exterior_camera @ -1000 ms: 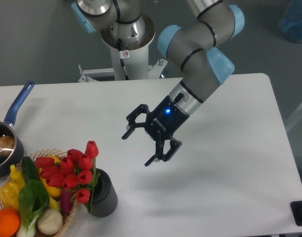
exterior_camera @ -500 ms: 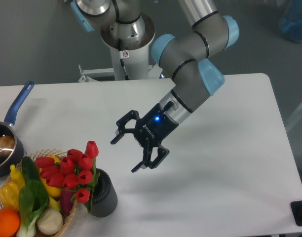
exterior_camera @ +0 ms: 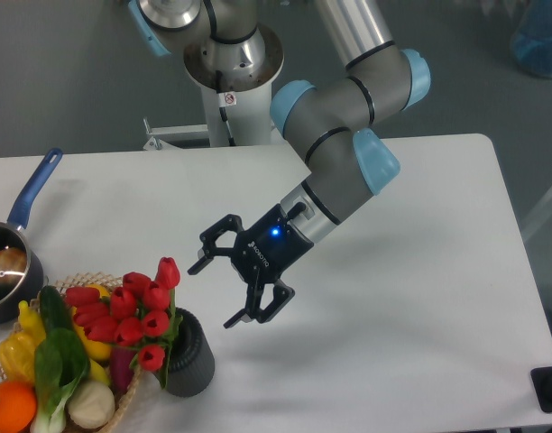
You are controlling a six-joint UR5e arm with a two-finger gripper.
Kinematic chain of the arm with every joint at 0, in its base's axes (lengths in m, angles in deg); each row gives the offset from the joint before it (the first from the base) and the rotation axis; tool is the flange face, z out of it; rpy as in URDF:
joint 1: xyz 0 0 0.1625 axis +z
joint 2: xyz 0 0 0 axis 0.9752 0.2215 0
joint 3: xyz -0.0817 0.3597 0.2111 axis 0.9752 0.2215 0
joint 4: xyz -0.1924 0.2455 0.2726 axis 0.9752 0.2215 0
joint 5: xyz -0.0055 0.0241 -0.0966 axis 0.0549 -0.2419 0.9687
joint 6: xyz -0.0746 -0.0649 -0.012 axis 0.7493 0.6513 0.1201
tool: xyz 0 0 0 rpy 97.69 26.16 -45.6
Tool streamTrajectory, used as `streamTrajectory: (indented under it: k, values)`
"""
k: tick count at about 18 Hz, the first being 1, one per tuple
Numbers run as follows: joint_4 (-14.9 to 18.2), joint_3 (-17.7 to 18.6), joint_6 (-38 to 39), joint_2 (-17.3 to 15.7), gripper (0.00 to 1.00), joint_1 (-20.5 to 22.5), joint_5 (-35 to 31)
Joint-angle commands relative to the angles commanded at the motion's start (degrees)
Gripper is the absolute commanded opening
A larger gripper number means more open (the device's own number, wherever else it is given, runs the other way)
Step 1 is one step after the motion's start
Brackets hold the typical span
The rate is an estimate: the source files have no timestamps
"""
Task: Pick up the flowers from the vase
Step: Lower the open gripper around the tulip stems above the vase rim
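The flowers (exterior_camera: 132,311) look light and a little springy, most likely artificial, so weight should be no trouble; the risk is rather that the buds give and slide apart under a pinch, or that the vase (exterior_camera: 189,354) tips or lifts with them if the stems sit snugly. The firmest hold is probably low on the bunch, where the green stems and leaves gather just above the vase mouth, since squeezing the loose heads would grip only a few of them. The bunch is a tight cluster of red tulip buds with short green leaves, leaning left out of the short, dark grey, ribbed vase, one bud standing higher than the rest at the upper right. It sits near the front left of the white surface (exterior_camera: 411,298), the vase touching or just beside a wicker basket (exterior_camera: 123,406) of vegetables that the buds overhang; a dark saucepan (exterior_camera: 10,262) with a blue handle lies further left. The tool (exterior_camera: 215,294) hangs in the air just right of the bunch and above the surface, its two fingers spread wide and empty, pointing down-left toward the flowers but apart from them.
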Motion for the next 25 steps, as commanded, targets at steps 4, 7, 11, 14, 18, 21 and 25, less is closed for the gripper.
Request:
streamTrajectory:
  k: [4, 7, 11, 14, 18, 21, 25]
  values:
    - [-0.1, -0.2, 0.4, 0.4, 1.0, -0.1, 1.1]
    - [-0.1, -0.3, 0.4, 1.0, 1.0, -0.4, 2.0]
    - [-0.4, -0.7, 0.2, 1.2, 1.0, -0.4, 1.9]
    - [-0.4, -0.5, 0.0, 1.4, 1.0, -0.9, 1.9]
    - [-0.4, -0.7, -0.4, 1.8, 1.0, -1.1, 1.5]
    - [-0.4, -1.1, -2.0, 2.2, 1.0, -1.8, 1.6]
    - [-0.4, -1.3, -2.5, 2.6, 1.0, -2.6, 1.6]
